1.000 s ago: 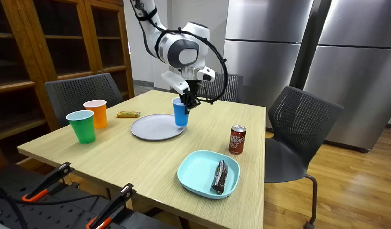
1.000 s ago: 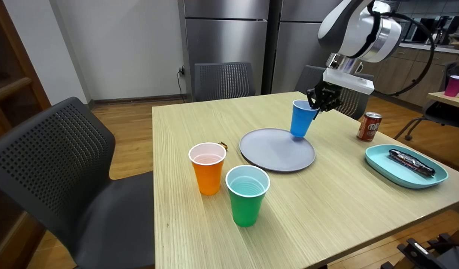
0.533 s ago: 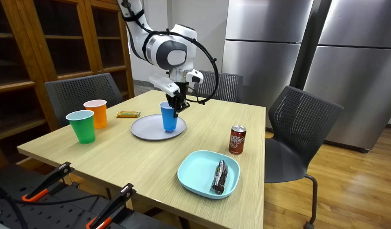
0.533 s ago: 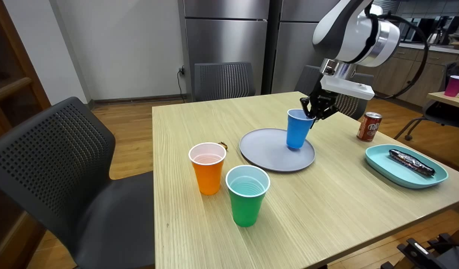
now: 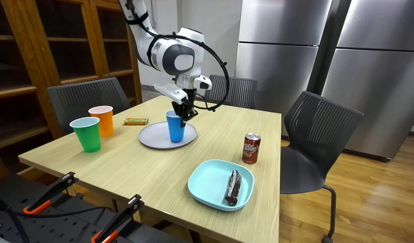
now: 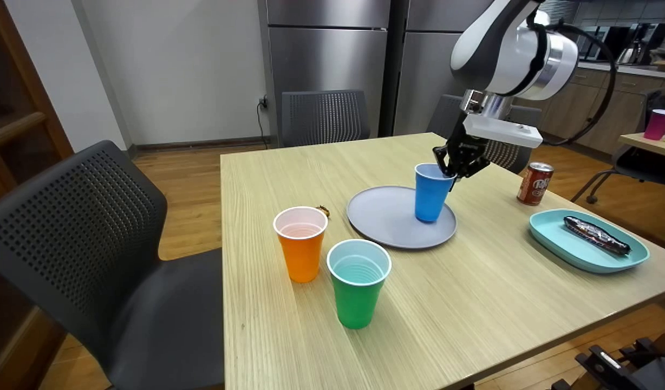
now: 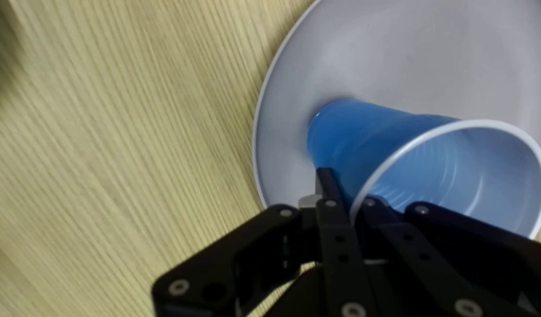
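Note:
My gripper (image 7: 352, 198) is shut on the wall of a blue cup (image 7: 354, 136), near its rim. In the wrist view one finger (image 7: 328, 185) lies along the cup's outside; the other goes inside the rim, its tip hidden by the cup. In both exterior views the cup (image 5: 175, 130) stands nearly upright, slightly tilted, over the near right part of a round grey plate (image 5: 154, 135). Its base looks to be at the plate's surface, but I cannot tell if it bears on it. The black gripper (image 6: 450, 176) sits at the cup's upper side.
A green cup (image 5: 87, 136) and an orange cup (image 5: 106, 123) stand on the table, with a gold wrapped bar (image 5: 136, 121) near them. A red soda can (image 5: 251, 148) stands by a turquoise dish (image 5: 203, 182) holding a dark wrapped bar (image 5: 233, 189). Chairs (image 6: 327, 119) surround the table.
The gripper has carried the blue cup down and inward over the grey plate, from the plate's edge. It slows over the last half second. The grip has stayed shut; the other objects have not moved.

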`<state>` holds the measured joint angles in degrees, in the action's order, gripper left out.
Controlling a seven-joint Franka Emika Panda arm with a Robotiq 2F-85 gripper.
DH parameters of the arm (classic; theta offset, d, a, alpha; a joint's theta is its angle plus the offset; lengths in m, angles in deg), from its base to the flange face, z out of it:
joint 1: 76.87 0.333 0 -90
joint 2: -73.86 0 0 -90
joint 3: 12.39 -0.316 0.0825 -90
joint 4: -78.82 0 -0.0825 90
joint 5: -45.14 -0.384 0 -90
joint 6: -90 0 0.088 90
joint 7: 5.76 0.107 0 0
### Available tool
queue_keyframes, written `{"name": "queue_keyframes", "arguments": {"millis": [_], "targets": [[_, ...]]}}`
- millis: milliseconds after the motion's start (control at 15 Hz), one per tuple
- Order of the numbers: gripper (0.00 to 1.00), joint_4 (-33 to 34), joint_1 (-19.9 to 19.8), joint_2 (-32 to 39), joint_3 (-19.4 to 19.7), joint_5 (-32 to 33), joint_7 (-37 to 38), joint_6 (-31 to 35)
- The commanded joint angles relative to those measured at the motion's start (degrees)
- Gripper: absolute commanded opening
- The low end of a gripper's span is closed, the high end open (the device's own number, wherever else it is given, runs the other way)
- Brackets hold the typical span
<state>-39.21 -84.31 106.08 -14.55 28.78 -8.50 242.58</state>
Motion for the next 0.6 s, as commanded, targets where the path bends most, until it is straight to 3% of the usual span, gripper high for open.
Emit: {"name": "queue_keyframes", "arguments": {"millis": [0,533], "targets": [[0.32,-2.27,-0.1,-2.58,-0.37,1.09,-0.63,0.16],[0.92,-7.54,-1.31,-8.79,-1.71,1.05,-6.55,-1.06]]}}
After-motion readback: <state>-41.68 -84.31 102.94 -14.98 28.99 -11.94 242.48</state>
